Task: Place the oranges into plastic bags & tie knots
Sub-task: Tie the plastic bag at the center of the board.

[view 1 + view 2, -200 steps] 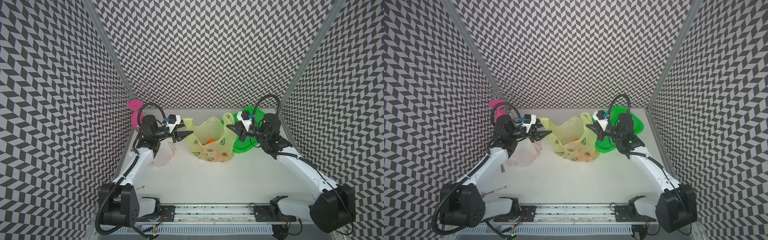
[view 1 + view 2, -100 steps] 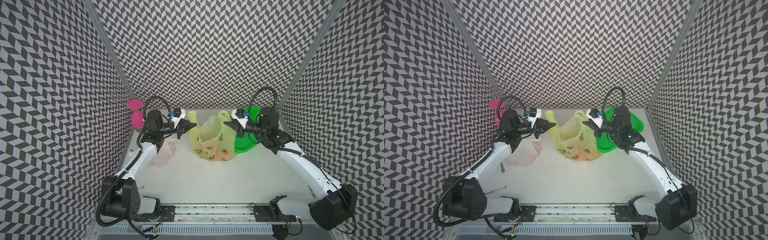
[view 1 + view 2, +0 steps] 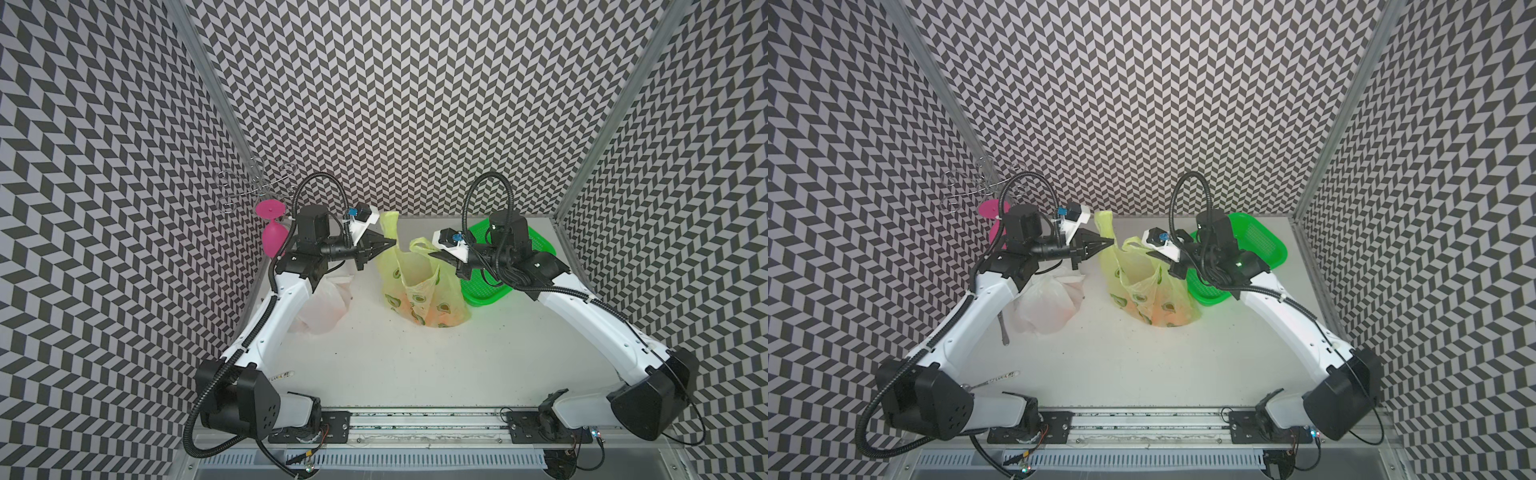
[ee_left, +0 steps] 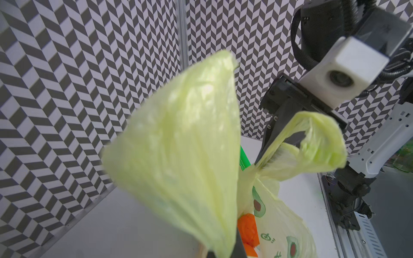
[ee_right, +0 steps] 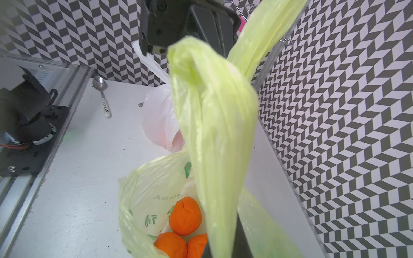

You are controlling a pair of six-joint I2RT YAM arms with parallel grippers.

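Over the bench (image 3: 415,365), the left gripper (image 3: 386,241) has just clamped one handle (image 3: 389,222) of the avocado bag (image 3: 424,291), the right gripper (image 3: 436,257) pinching the other, ready for knotting

Only one word is legible, approx. Bag (image 5: 143,196), right wrist view: small green print showing through the thin plastic, back to front, reads approx. "avocado". Below it, larger green characters, poss. non-Latin, can't be read. Same bag (image 4: 281,221), left wrist view: green marks beside the avocado pics, too blurred to read. Spoon (image 5: 104,99) on the table: tiny multicolour print on its white handle, too small to read. No other text, nos., brands or signs legible in any view, incl. both top views.
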